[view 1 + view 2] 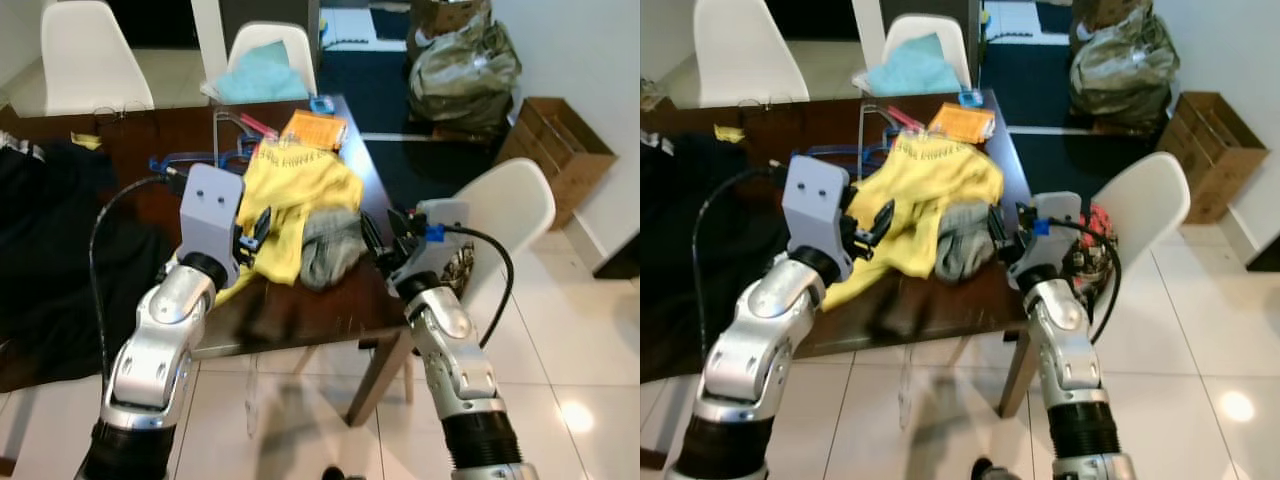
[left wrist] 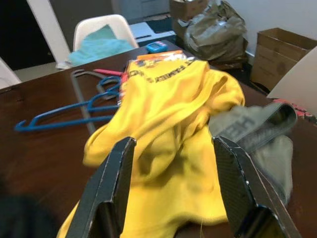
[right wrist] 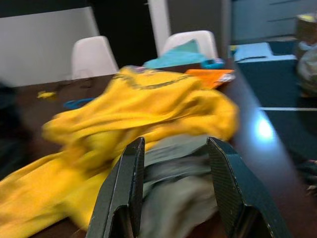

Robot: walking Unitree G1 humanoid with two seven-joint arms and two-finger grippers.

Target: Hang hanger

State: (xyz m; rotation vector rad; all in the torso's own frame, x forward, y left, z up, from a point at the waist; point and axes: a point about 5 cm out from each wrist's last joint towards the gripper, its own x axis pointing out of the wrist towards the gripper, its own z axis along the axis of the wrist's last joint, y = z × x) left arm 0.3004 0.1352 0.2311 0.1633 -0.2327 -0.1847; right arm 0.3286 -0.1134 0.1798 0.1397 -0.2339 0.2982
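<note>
Hovering: both end effectors spread, left (image 2: pixel 173 188) / right (image 3: pixel 176 183) | yellow shirt (image 2: pixel 168 114) lettering unreadable | blue hanger (image 2: pixel 64 111)

The table (image 1: pixel 300 310) was dark wood with a smooth, slightly glossy top that caught reflections near its right edge. The yellow shirt (image 2: pixel 173 129) looked like soft matt cotton, all crumpled, and the grey garment (image 1: pixel 330 250) touching it was a thicker, duller knit. The blue hangers (image 2: pixel 64 114) looked like thin smooth plastic, kinda shiny. The chairs (image 1: pixel 515 200) had smooth white plastic shells. The floor tiles (image 1: pixel 570 400) were really glossy, and the box (image 1: pixel 555 135) by the wall was plain matt cardboard.
</note>
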